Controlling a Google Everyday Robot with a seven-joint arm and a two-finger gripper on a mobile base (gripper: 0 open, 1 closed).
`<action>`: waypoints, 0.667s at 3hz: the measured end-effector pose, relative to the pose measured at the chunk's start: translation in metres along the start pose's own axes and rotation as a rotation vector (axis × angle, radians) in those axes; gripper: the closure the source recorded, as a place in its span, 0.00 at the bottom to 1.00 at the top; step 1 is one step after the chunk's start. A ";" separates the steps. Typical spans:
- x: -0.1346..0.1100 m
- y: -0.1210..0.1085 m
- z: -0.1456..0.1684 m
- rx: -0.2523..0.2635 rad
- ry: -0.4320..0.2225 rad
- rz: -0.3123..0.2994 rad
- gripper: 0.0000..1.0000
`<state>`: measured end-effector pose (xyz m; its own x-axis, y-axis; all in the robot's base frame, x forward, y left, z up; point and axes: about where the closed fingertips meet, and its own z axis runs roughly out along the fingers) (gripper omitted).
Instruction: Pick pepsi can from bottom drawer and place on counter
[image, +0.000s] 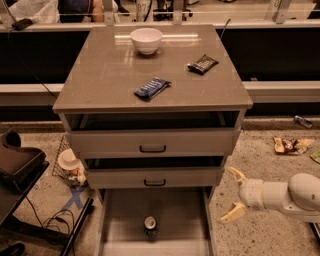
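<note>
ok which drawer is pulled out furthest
The bottom drawer, holding the pepsi can; the two handled drawers above are barely out. The open gripper sits to its right.

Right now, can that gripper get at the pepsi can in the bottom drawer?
Probably yes. The bottom drawer is pulled out, nothing covers the pepsi can, and the gripper hangs open just beside the drawer; it need only clear the side rail.

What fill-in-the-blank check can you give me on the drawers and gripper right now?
1. The small dark blue pepsi can stands in the wide grey bottom drawer, below ___ upper drawers with dark handles.
2. The cream two-finger gripper hangs open at picture ___ of the bottom drawer, outside it.
3. The round bowl at the back of the smooth tan counter is ___.
Missing: two; right; white.
</note>
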<state>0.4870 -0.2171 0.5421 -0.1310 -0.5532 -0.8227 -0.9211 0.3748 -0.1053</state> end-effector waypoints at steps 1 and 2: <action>0.052 -0.023 0.032 -0.030 -0.065 -0.067 0.00; 0.107 -0.018 0.056 -0.076 -0.115 -0.087 0.00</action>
<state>0.5099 -0.2410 0.4245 -0.0110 -0.4907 -0.8713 -0.9528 0.2695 -0.1398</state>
